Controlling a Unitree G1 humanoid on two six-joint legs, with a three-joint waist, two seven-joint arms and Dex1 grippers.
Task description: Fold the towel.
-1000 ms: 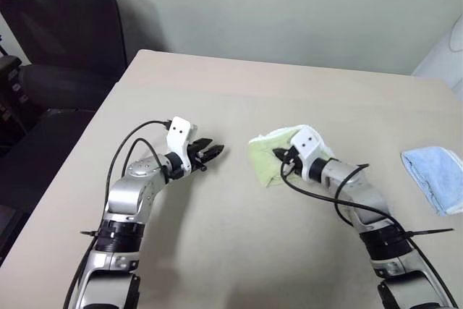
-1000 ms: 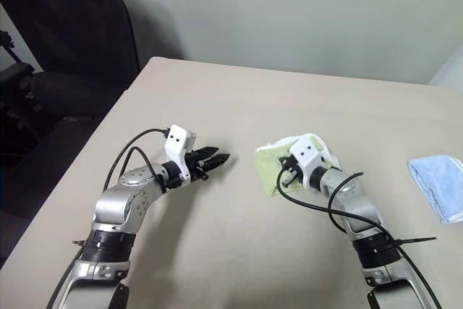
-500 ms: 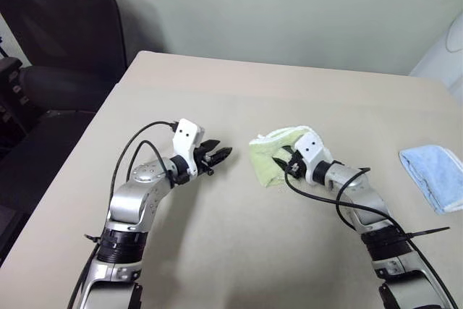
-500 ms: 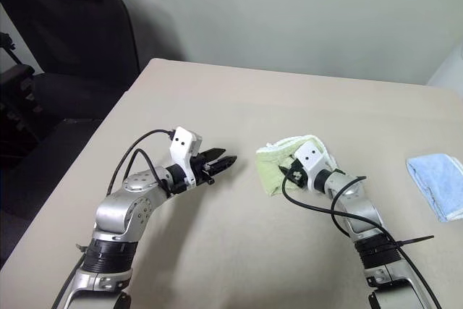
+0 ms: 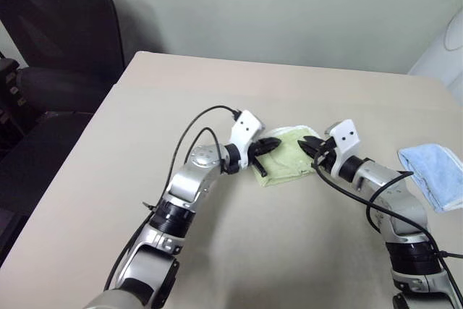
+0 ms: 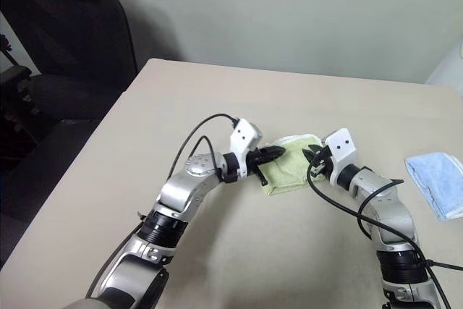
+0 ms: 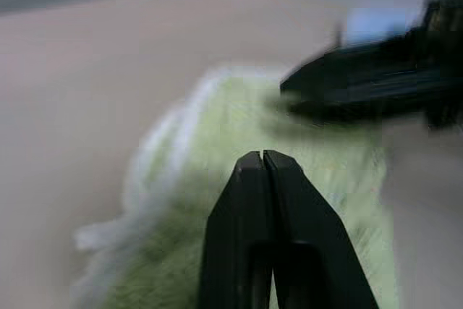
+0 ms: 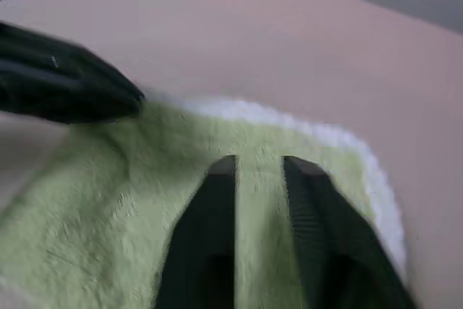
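- Green terry towel (image 5: 283, 158), one, lies folded on the beige table (image 5: 217, 244).
- One light blue cloth (image 5: 434, 175) sits apart.
- Left gripper (image 5: 270, 144) pinched closed over towel; right gripper (image 5: 309, 144) slightly parted, empty.

Beige table (image 5: 217, 251) with two cloths on it.

The table runs from the near edge of the scene to its far edge against a pale wall, with its left edge slanting off toward the near left. A light green towel (image 5: 286, 157), folded into a small thick pad with white edging along its far side, lies flat around the middle of the top, a little right of centre. A smaller light blue cloth (image 5: 434, 171), also folded, lies well apart from it at the right edge of the table. The surface between and around them is plain matte beige.
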